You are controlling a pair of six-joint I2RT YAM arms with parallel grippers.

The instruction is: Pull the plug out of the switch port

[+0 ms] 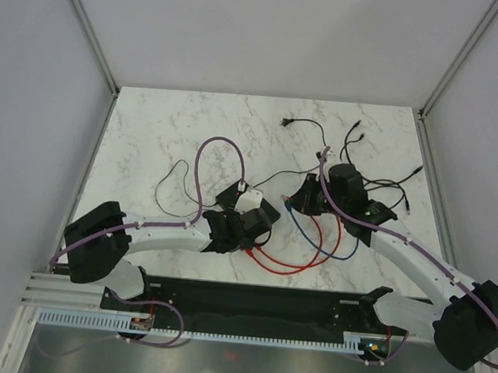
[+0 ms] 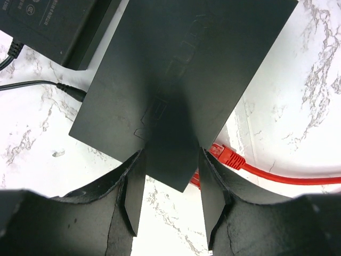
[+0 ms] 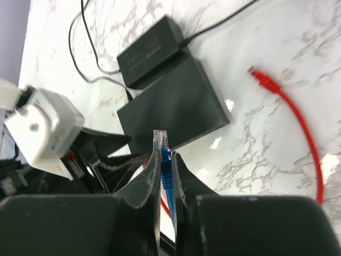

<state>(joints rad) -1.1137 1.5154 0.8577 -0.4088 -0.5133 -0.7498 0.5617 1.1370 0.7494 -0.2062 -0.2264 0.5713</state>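
Left end effector (image 2: 171, 154) rested on the switch (image 2: 181, 80), center frame, prob. to brace it on the table (image 2: 298, 80). Right end effector (image 3: 165, 154) pinched the blue plug (image 3: 161, 144), lower center, its tip apparently free of the port.

White marble table (image 1: 166, 136) carries the switch (image 3: 176, 104). Smaller black box (image 3: 152, 50) lies just beside the switch, far-left. Red cable (image 1: 286, 266) loops near-right of it. Thin black cords (image 1: 357, 144) lie beyond it.
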